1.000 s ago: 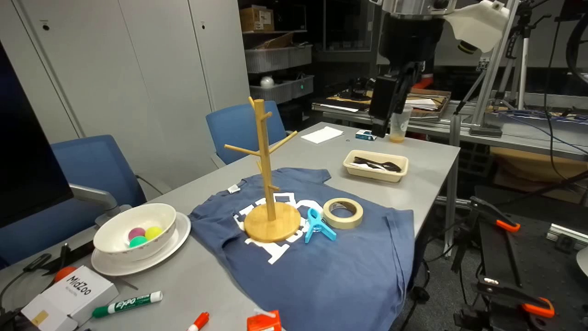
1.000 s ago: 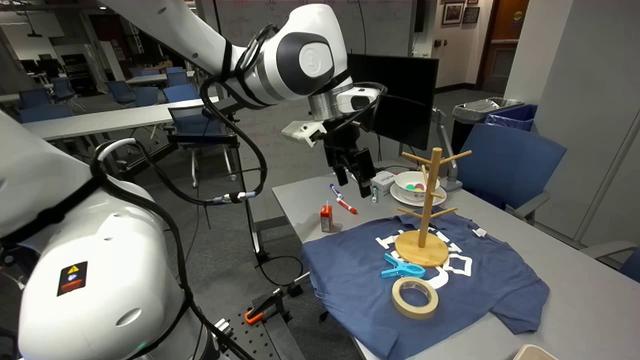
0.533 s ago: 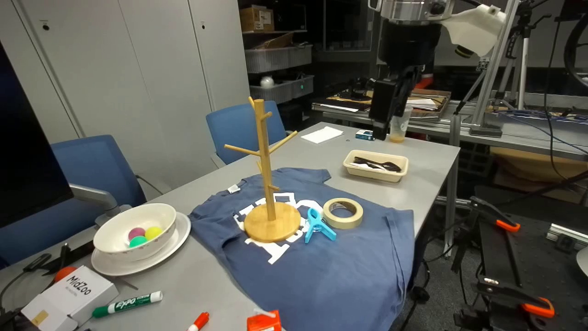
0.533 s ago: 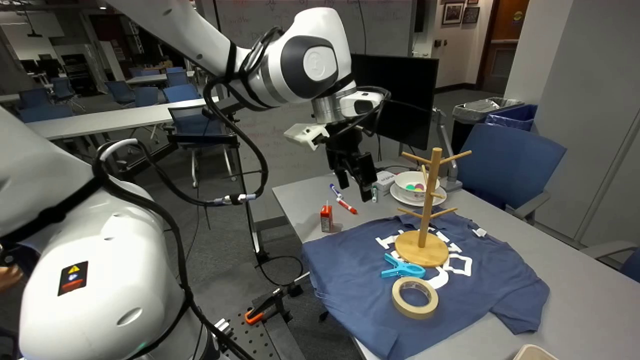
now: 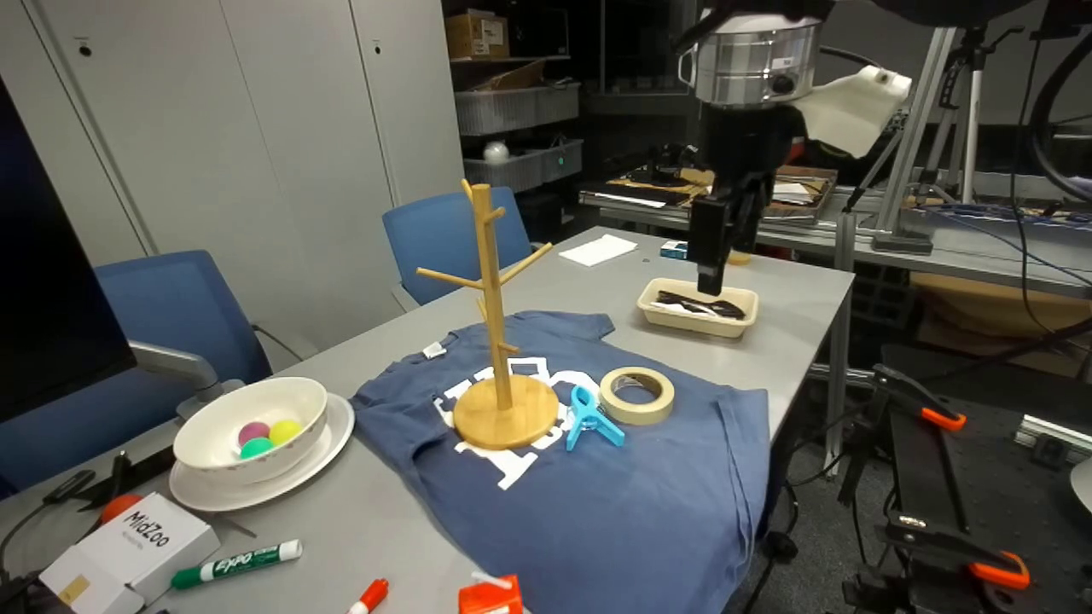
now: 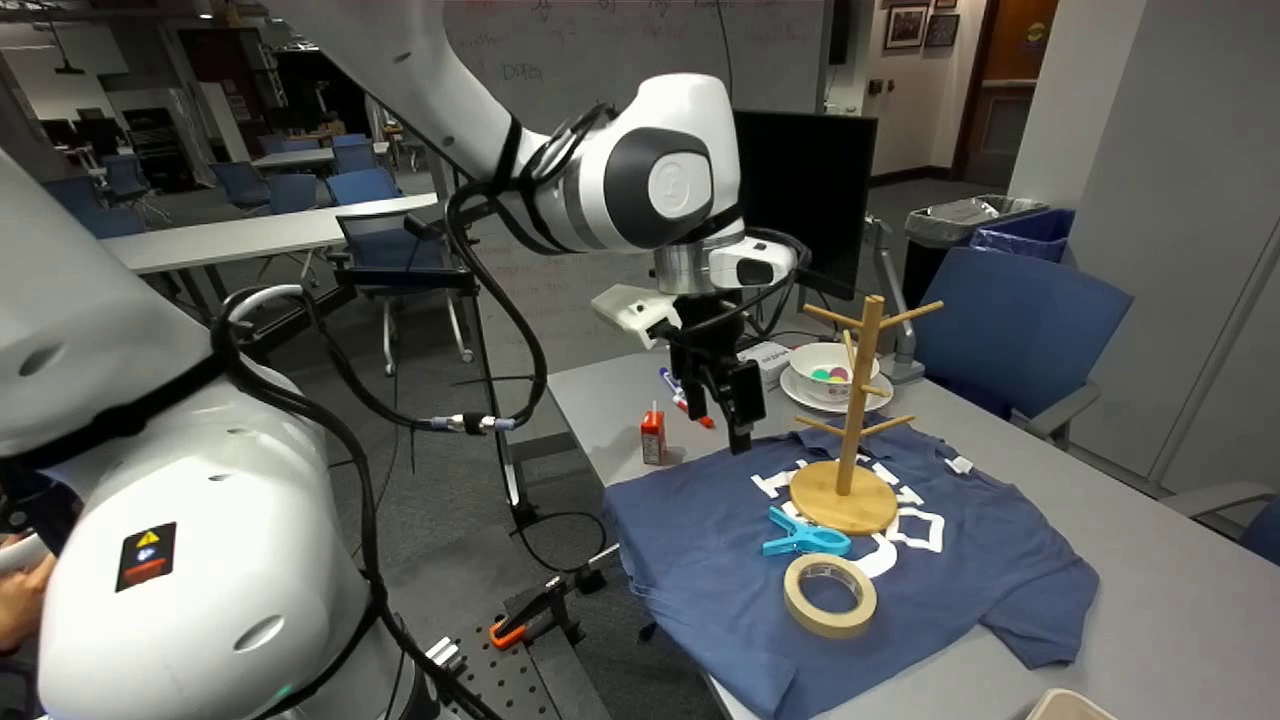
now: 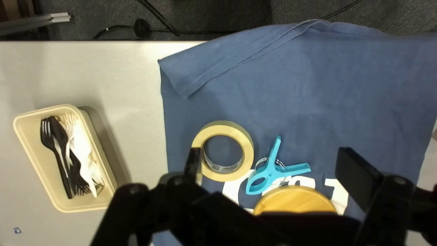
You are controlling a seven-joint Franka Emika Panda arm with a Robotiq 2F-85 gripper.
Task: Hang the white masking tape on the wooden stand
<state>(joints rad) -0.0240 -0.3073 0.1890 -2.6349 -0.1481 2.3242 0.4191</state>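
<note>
The white masking tape, a cream ring, lies flat on the blue shirt in both exterior views point(image 5: 640, 416) point(image 6: 838, 625) and in the wrist view point(image 7: 246, 147). The wooden stand, with its side pegs bare, stands upright on the shirt in both exterior views point(image 5: 495, 333) point(image 6: 857, 430). In the wrist view only part of its round base point(image 7: 297, 201) shows; the gripper hides the rest. My gripper point(image 6: 720, 428) is open and empty, in the air above the table. It also shows in the other exterior view point(image 5: 725, 269) and the wrist view point(image 7: 269, 157).
A blue clip point(image 7: 271, 171) lies between the tape and the stand's base. A cream tray point(image 7: 30, 147) of plastic cutlery is beside the shirt point(image 5: 631, 503). A bowl point(image 5: 213, 452) on a plate, a white box point(image 5: 136, 546), markers and a red carton point(image 6: 653, 440) are around.
My gripper has moved down, and a little to the right in an exterior view, staying open. The tape, stand and clip have not moved.
</note>
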